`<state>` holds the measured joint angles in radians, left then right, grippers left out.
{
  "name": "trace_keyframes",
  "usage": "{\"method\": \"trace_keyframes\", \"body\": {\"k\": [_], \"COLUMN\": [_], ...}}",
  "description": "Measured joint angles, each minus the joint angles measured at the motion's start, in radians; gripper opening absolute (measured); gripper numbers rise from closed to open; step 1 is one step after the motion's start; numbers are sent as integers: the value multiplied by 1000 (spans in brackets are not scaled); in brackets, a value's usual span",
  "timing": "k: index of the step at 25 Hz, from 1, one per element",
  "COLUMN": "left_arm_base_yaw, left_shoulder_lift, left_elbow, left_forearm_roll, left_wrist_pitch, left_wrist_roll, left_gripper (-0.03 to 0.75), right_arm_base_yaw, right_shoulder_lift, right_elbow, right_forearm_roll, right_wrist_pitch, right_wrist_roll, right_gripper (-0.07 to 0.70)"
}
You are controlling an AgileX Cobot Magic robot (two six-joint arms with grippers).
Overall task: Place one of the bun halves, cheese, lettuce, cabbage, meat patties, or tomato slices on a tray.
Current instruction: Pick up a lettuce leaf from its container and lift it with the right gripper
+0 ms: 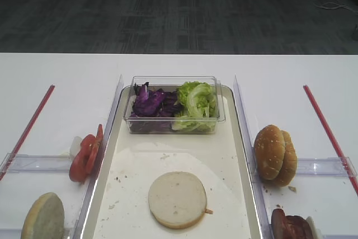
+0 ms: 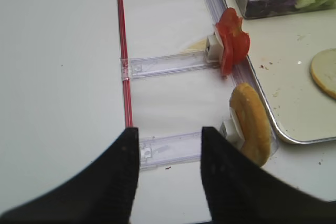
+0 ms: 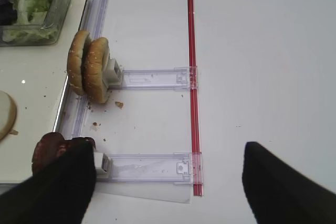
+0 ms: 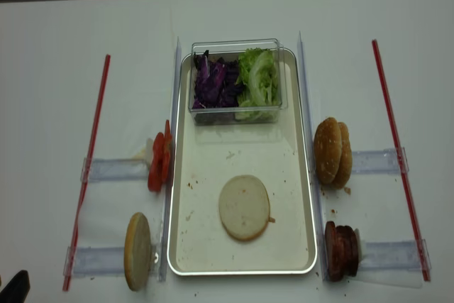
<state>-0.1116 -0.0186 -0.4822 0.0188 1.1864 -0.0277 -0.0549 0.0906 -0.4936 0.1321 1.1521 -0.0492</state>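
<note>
Your right gripper (image 3: 165,182) hangs with its fingers spread wide and nothing between them, above the table's right side beside the meat patties (image 4: 341,250). Your left gripper (image 2: 169,174) is likewise parted and empty, near the table's front left corner. One flat bun half (image 4: 245,207) lies on the tray (image 4: 305,204) toward its near end; lettuce (image 4: 259,81) and cabbage (image 4: 216,83) sit in the clear tub (image 4: 237,111) at the far end. Tomato slices (image 4: 159,162) stand on edge, seemingly touching the tray's left rim.
</note>
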Motion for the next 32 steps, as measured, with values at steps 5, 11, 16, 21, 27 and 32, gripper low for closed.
{"method": "trace_keyframes", "body": {"k": [5, 11, 16, 21, 27, 32], "left_arm_base_yaw": [0, 0, 0, 0, 0, 0], "left_shoulder_lift": [0, 0, 0, 0, 0, 0], "left_elbow": [0, 0, 0, 0, 0, 0], "left_forearm_roll": [0, 0, 0, 0, 0, 0], "left_wrist_pitch": [0, 0, 0, 0, 0, 0], "left_wrist_roll": [0, 0, 0, 0, 0, 0], "left_gripper": [270, 270, 270, 270, 270, 270], "right_arm_base_yaw": [0, 0, 0, 0, 0, 0], "right_shoulder_lift": [183, 488, 748, 998, 1241, 1391], "right_elbow": [-80, -239, -411, -598, -814, -965], "right_forearm_roll": [0, 0, -3, -5, -5, -5], "right_wrist_pitch": [-37, -125, -122, -119, -70, -42], "right_wrist_roll": [25, 27, 23, 17, -5, -21], "right_gripper": [577, 576, 575, 560, 559, 559]}}
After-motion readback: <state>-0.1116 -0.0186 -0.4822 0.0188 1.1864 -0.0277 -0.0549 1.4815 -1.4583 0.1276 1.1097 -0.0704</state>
